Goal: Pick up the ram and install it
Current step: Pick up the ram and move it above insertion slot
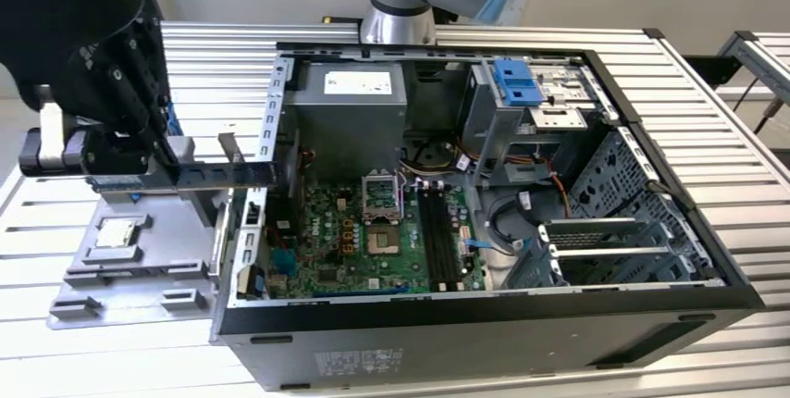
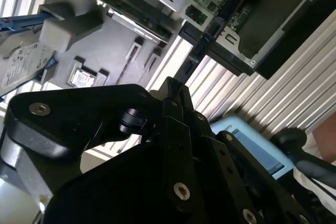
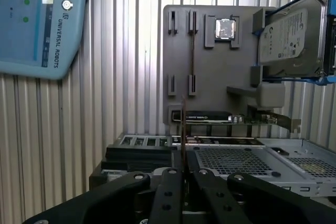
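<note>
Nearest, in both wrist views: fingers of the gripper (image 3: 182, 174) closed to a sliver on the ram (image 3: 182, 129) — a thin dark stick seen edge-on, jutting straight out past the fingertips.

Just beyond the stick, in the first wrist view: a grey parts tray (image 3: 210, 82) lying flat on the slatted table (image 3: 121, 77), with a processor chip (image 3: 224, 28) in its pocket and a hard drive (image 3: 291, 35) in a blue carrier at one end. Off on the slats beside it, a light-blue pendant (image 3: 42, 19).

Seen from the exterior view: hanging over that tray, at the exterior view's left of the open computer case (image 1: 494, 342), and clear of the tray as far as can be judged.

Farther off, inside the case: the motherboard (image 1: 346, 250) on the floor, and on it the long dark memory slots (image 1: 438, 231), well apart from the gripper, with the case's side wall between.

By judgement: pick-up done, install not yet begun — somewhere in the carry. Likely to call for clearing the case wall, bringing the stick lengthwise over one slot with its contact edge down, and pressing straight and evenly. Easy to tilt a stick this thin, so little room for a skewed approach.
</note>
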{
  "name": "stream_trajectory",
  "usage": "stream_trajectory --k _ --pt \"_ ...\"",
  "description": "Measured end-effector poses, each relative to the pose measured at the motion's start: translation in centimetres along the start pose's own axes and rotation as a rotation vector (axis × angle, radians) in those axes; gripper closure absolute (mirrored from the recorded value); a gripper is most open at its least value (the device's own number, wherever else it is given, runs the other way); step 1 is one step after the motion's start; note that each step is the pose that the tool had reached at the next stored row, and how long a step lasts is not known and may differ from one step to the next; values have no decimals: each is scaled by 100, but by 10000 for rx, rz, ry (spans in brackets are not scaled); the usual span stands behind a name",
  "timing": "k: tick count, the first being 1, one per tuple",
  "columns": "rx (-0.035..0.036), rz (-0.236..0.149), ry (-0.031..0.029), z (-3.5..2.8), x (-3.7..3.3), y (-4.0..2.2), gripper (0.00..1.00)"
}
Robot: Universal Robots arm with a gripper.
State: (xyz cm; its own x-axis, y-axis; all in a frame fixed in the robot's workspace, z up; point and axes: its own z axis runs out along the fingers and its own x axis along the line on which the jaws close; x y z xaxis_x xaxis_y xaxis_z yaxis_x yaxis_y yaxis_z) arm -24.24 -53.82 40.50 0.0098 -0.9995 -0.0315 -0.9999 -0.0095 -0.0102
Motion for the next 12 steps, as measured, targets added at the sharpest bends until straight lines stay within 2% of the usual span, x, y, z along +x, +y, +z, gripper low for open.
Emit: stream_trajectory --k 12 --pt "-11 -2 0 3 4 -363 100"
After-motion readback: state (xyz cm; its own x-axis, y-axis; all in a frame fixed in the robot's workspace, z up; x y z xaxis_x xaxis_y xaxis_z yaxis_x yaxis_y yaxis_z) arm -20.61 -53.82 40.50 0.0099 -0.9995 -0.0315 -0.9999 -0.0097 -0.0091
